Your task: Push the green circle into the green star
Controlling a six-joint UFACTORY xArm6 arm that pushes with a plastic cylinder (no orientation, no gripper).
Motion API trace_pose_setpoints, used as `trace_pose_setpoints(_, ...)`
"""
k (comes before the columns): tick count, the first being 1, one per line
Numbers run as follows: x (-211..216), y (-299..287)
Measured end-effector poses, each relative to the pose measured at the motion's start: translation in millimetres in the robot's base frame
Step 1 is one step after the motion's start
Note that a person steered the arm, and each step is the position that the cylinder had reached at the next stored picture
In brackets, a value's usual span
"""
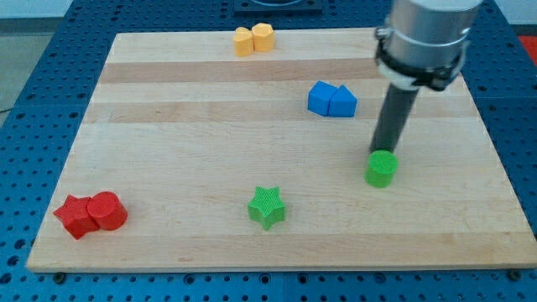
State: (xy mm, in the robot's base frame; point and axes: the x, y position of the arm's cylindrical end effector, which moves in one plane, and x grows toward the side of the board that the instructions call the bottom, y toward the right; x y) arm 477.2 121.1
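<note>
The green circle sits on the wooden board at the view's right, a little below the middle. The green star lies to its left and lower, near the view's bottom centre. My tip stands right behind the green circle, at its top edge, touching or nearly touching it. The rod comes down from the arm at the view's top right.
A blue cube and a blue triangular block sit together above the green circle. Two yellow blocks sit at the board's top edge. Two red blocks sit at the bottom left. The wooden board lies on a blue perforated table.
</note>
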Motion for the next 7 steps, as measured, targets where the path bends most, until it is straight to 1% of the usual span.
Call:
trace_pose_setpoints(1, 15, -49)
trace_pose_setpoints(2, 4, -46)
trace_pose_setpoints(3, -15, -3)
trace_pose_setpoints(4, -2, 28)
trace_pose_setpoints(6, 47, -47)
trace_pose_setpoints(7, 33, -24)
